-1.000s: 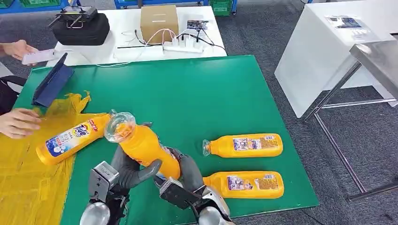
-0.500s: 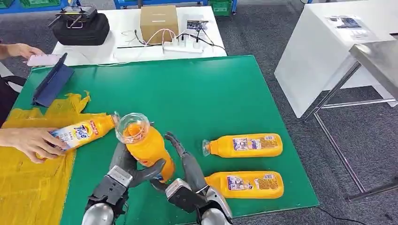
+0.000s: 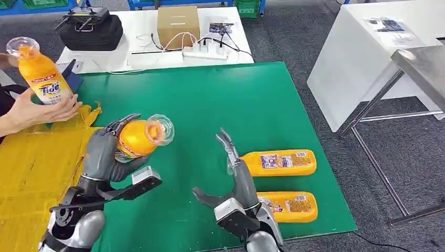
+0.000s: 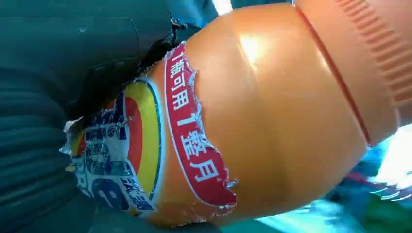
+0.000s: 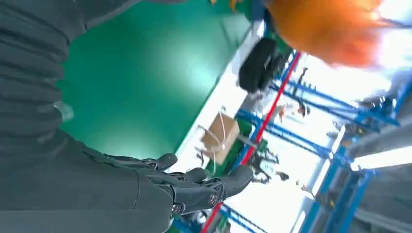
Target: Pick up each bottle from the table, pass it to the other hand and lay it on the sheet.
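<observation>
My left hand (image 3: 102,152) grips an orange bottle (image 3: 139,136) above the green mat's left part, its clear cap pointing right; up close the bottle (image 4: 252,121) shows a torn label. My right hand (image 3: 233,181) is open, fingers pointing up, just left of two orange bottles lying on the mat: the farther one (image 3: 275,162) and the nearer one (image 3: 286,206). In the right wrist view the right hand (image 5: 194,187) holds nothing. The yellow sheet (image 3: 31,173) covers the table's left end. A person's hand (image 3: 39,110) lifts another orange bottle (image 3: 42,79) above the sheet.
The green mat (image 3: 210,105) ends near the two lying bottles on its right side. A blue folder (image 3: 65,86) stands at the mat's far left. Behind are a white table (image 3: 136,37) with a black case (image 3: 89,29), a cardboard box (image 3: 178,23) and cables.
My right hand has let go of the bottle and spread; my left hand has carried it left toward the sheet. The person has lifted the other bottle off the sheet.
</observation>
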